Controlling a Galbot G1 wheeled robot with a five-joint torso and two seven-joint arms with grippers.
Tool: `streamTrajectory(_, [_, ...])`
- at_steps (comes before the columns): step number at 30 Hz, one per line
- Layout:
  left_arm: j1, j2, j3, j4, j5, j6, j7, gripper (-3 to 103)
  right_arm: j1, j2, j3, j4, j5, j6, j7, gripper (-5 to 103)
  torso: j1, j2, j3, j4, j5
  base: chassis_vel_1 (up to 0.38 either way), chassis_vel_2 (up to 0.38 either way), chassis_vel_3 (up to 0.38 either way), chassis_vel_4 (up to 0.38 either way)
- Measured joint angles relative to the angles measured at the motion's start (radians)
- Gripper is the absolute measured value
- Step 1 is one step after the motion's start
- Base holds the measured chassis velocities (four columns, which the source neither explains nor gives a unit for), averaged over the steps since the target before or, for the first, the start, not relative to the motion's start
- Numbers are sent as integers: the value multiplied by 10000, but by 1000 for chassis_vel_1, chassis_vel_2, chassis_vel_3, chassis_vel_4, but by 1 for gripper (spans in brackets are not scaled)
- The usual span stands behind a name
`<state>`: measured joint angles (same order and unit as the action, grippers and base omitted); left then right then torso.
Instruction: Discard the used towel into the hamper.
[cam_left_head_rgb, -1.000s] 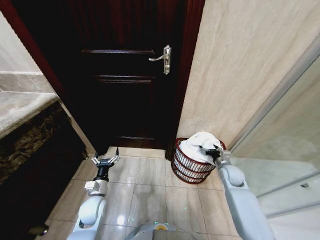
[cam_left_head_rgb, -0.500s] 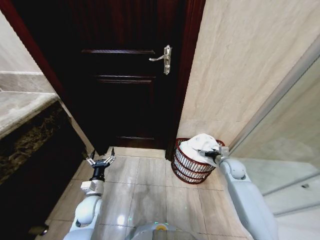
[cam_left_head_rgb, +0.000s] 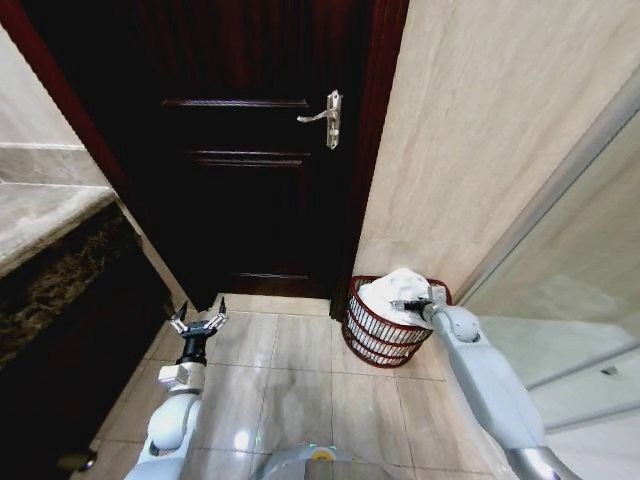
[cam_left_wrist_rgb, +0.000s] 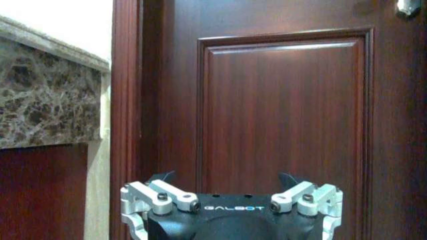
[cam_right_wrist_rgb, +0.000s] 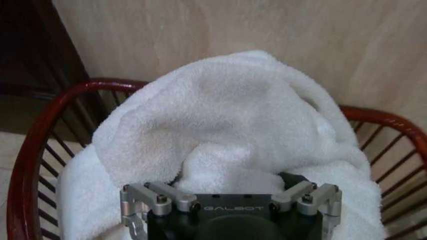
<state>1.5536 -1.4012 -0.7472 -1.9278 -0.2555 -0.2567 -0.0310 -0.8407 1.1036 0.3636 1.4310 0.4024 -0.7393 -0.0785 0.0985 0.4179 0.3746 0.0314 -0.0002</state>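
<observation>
**Towel heaped in hamper, right gripper on it**

Hamper (cam_left_head_rgb: 385, 330): round, dark reddish-brown, openwork bars, tapered sides. Stands on the tiled floor (cam_left_head_rgb: 300, 385) in the corner where the dark wooden door (cam_left_head_rgb: 250, 150) meets the beige tiled wall (cam_left_head_rgb: 480, 130). A glass panel (cam_left_head_rgb: 590, 260) runs just beside it on the robot's right.

White towel (cam_left_head_rgb: 395, 292): bunched in a mound inside the hamper, rising above the rim. In the right wrist view the towel (cam_right_wrist_rgb: 227, 130) covers most of the basket opening, with the red rim (cam_right_wrist_rgb: 40, 130) curving round both sides.

Right gripper (cam_left_head_rgb: 412, 304): reaches over the hamper's near rim, at the towel's upper surface. Seen from the wrist, the right gripper's (cam_right_wrist_rgb: 230, 180) 2 dark fingers sit apart with a fold of terry cloth between them; they do not pinch the fabric.

Left gripper (cam_left_head_rgb: 197, 322): well above the floor tiles on the robot's left, well apart from the hamper, fingers spread wide. It points at the door, beside the marble-fronted counter (cam_left_wrist_rgb: 47, 100).
</observation>
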Motion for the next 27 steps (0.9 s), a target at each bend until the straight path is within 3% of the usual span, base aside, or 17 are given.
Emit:
streamTrajectory(13, [52, 52, -160, 98, -179, -149, 12, 100, 245, 239, -440, -886, -1, 52, 12, 100, 0, 1, 0, 1, 1, 0, 0, 0, 0])
streamTrajectory(20, [22, -34, -151, -38, -174, -97, 19, 100, -115, 229, -57, -298, 140, 154, 236, 100, 1, 1, 2, 1, 5, 0, 0, 0, 0])
streamTrajectory(23, [-20, -65, -139, -156, -156, -12, 21, 100, -769, 178, 598, 823, 263, 1409, 364, 100, 1, 0, 2, 1, 8, 0, 0, 0, 0])
streamTrajectory(24, [-20, -65, -139, -156, -156, -12, 21, 100, -769, 178, 598, 823, 263, 1409, 364, 100, 1, 0, 2, 1, 8, 0, 0, 0, 0])
streamTrajectory(26, [-29, -76, -109, -194, -150, 31, 20, 100, -1130, 165, 934, 1398, 240, 2187, 371, 100, 1, 1, 2, 0, 4, 0, 0, 0, 0])
streamTrajectory(27, [-45, -105, -51, -216, -141, 48, 17, 100, -1589, 216, 1301, 2104, 114, 2931, 394, 100, 1, 1, 2, 0, 6, 0, 0, 0, 0])
